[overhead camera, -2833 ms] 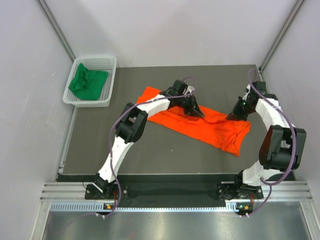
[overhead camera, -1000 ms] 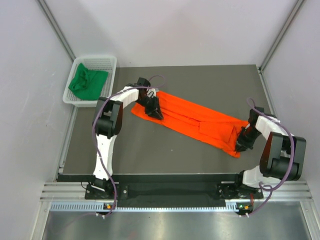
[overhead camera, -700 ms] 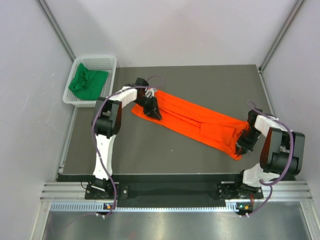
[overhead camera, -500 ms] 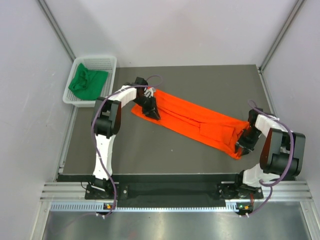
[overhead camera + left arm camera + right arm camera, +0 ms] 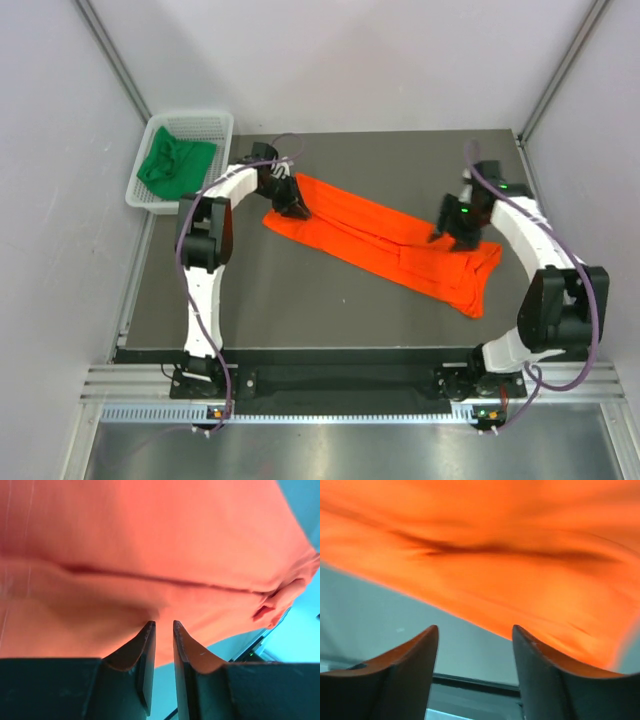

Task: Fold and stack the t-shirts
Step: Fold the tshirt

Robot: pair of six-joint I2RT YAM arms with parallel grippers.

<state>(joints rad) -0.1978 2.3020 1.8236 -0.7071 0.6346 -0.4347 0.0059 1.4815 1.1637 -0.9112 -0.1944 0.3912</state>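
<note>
Orange shirt (image 5: 380, 240): long strip, axis slanting away from the basket (image 5: 215, 125) (green shirt (image 5: 175, 165) is lying inside). Basket-side end is being overhung by the left gripper (image 5: 293, 203), jaws nearly closed. Far end is being overhung by the right gripper (image 5: 450, 232), jaws spread and empty.

Overhead, it's bright and even: soft light from above, crisp except for the blurred right arm, just faint shadows on the dark table (image 5: 300, 300). Left wrist view: the orange shirt (image 5: 150, 545) sits too close, soft-focused, with the background gone teal. Right wrist view: heavy blur, the cloth smeared into streaks.
</note>
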